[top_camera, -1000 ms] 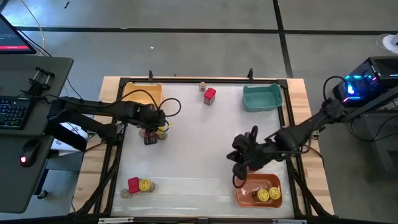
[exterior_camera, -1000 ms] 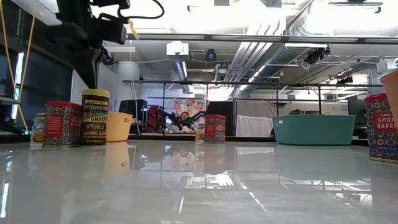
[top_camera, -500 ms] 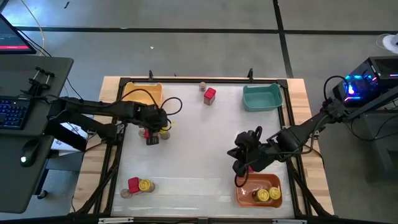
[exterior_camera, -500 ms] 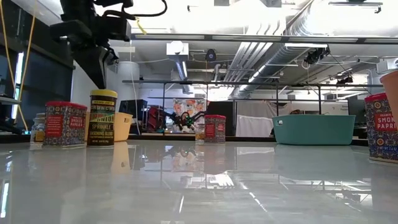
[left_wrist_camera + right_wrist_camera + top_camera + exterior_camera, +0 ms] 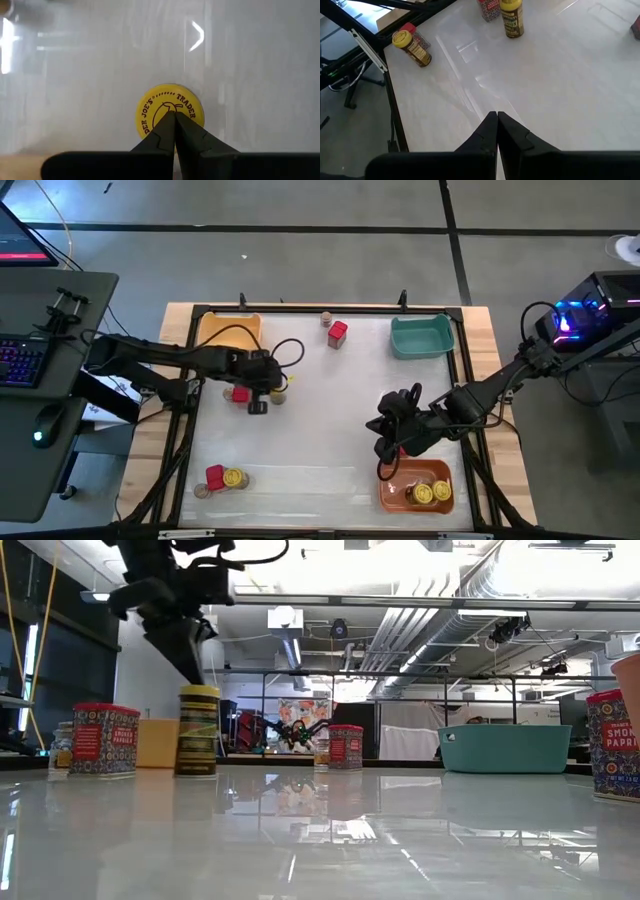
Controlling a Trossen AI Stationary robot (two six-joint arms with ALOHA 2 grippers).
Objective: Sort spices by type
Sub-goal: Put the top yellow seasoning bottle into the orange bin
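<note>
While the white table (image 5: 320, 420) fills the middle of the high view with three bins at its edges, a yellow bin (image 5: 228, 330) at upper left, a teal bin (image 5: 421, 337) at upper right and an orange bin (image 5: 416, 486) at lower right, the sorting looks only partly done. The left gripper (image 5: 262, 388) sits left of centre with its jaws fully closed and holding nothing; in its wrist view the tips hang just over the lid of a yellow-lidded jar (image 5: 170, 116), which stands beside a red tin (image 5: 238, 393). It seems to be nudging or lining up on that jar; the jaws stay shut and push it to the right. The right gripper (image 5: 389, 442), jaws also closed and empty, waits near the orange bin. More spices sit at lower left (image 5: 223, 478) and top centre (image 5: 336, 333).
</note>
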